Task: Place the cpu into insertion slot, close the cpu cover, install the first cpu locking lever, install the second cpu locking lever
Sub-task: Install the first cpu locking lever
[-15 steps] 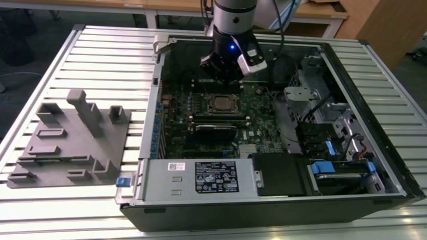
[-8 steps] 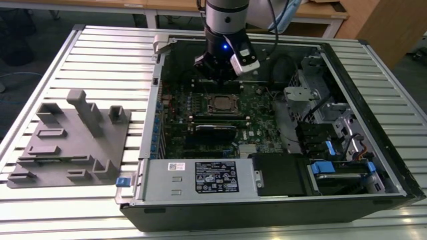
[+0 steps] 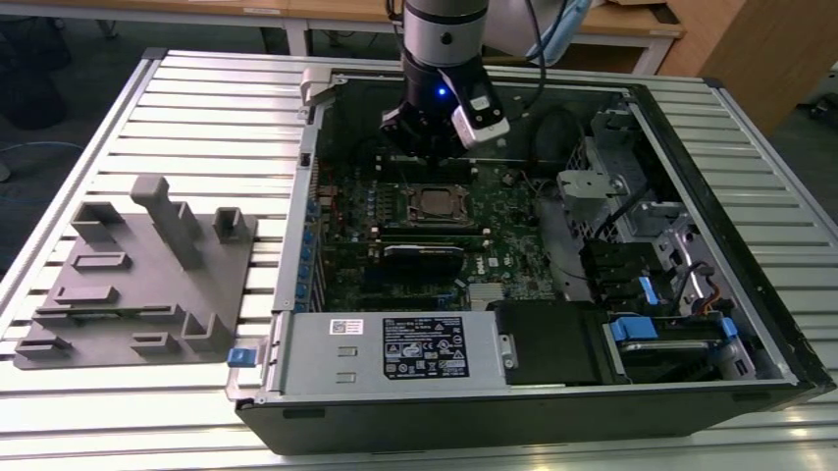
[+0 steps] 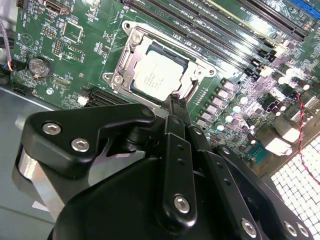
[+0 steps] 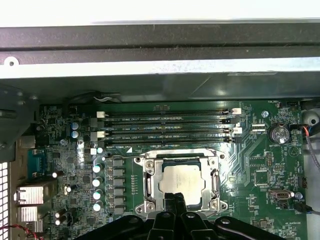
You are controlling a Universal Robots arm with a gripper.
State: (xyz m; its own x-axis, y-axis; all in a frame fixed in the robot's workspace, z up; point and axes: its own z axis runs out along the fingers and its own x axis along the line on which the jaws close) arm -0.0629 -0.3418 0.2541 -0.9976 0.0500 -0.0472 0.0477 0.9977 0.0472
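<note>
The black pincer (image 4: 172, 102) has its two fingers pressed together into one narrow tip, poised at the edge of the slot (image 4: 116, 80); it nips nothing there. One cpu (image 4: 156, 76), flat, square and dull grey, lies in the slot, ringed by the thin silvery cover (image 5: 149, 186). The pincer's bulk hides the slot's near side in both wrist views. Four long black memory slots (image 5: 167, 127) cross the green board (image 5: 250, 160) near one round coin cell (image 5: 278, 134). The open case (image 3: 524, 422) rests on a ribbed metal worktop (image 3: 196, 108), beside one grey moulded tray (image 3: 131, 285).
</note>
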